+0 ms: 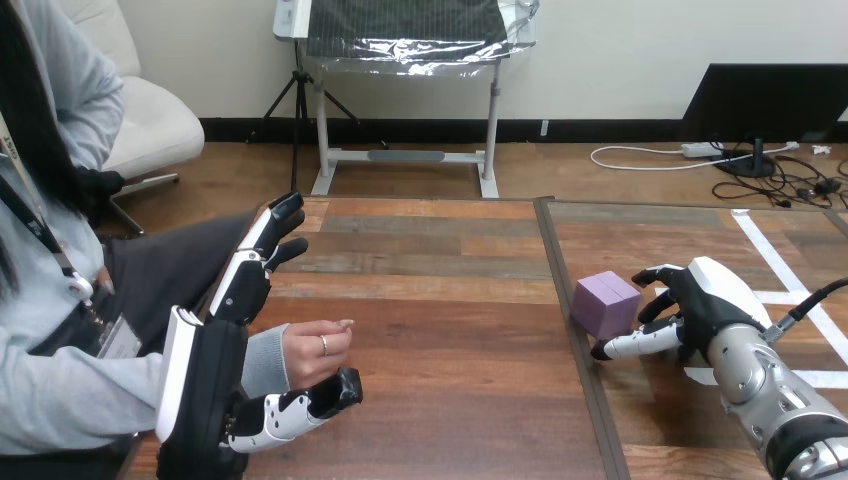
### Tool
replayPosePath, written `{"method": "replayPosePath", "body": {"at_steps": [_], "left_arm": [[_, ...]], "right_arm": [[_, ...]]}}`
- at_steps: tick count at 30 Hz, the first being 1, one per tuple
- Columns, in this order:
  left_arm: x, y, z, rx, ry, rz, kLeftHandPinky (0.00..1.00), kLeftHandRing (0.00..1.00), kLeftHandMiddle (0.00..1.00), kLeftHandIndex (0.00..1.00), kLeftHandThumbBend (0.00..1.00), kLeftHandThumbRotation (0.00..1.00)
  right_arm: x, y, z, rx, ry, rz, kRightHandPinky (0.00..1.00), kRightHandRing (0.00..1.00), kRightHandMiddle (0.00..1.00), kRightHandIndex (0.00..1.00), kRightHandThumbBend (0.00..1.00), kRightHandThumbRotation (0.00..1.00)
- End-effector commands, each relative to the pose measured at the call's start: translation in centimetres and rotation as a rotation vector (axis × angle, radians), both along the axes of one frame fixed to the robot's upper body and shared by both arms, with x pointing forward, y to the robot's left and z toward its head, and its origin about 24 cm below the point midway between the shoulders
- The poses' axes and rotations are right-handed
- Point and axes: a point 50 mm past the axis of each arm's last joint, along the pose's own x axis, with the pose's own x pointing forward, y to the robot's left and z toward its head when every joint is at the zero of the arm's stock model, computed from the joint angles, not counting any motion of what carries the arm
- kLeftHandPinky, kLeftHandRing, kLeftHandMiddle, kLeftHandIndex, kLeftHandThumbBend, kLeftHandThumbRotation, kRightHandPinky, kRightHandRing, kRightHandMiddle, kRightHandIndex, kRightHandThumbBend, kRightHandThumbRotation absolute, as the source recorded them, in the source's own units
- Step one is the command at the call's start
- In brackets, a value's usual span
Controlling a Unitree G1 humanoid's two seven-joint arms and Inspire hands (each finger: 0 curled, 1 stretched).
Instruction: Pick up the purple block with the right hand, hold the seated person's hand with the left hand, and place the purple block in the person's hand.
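Ref. landmark: purple block (605,303). The block rests flat on the tabletop (440,300), just right of the dark seam (570,330) that splits the surface front to back. R robot hand (700,305) sits directly right of the block, palm side turned toward it, w/ its silver forearm (770,390) entering from the lower right corner. Hand and block are touching or very nearly so; grip status: cannot tell from this angle. White tape lines (765,255) lie on the tabletop right of and beyond the block, partly under the R robot hand. L robot hand (205,370) is well left of the block and nearer the robot, at the tabletop's left edge. State: open, w/ fingers (262,245) straight and pointing away from the robot, thumb (305,400) pointing toward the block. The person's hand (315,348), loosely closed, sits just above that thumb and beside the palm; the L robot hand is not curled round it. Block and person's hand are well apart.
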Motion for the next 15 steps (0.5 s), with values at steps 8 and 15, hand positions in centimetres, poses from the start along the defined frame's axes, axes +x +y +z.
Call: {"method": "replayPosePath", "body": {"at_steps": [8,15], "left_arm": [[1.12,-0.25,1.41,-0.001,-0.076,-0.020,0.83,0.90,0.93,0.91,1.00,0.71],[1.14,-0.32,1.43,-0.003,-0.079,-0.020,0.83,0.90,0.92,0.91,1.00,0.70]], "right_arm": [[2.61,2.33,3.12,0.005,-0.132,0.070,0.46,0.56,0.58,0.83,1.00,0.23],[2.67,2.62,3.04,0.015,-0.128,0.063,0.32,0.39,0.45,0.83,0.99,0.25]]}}
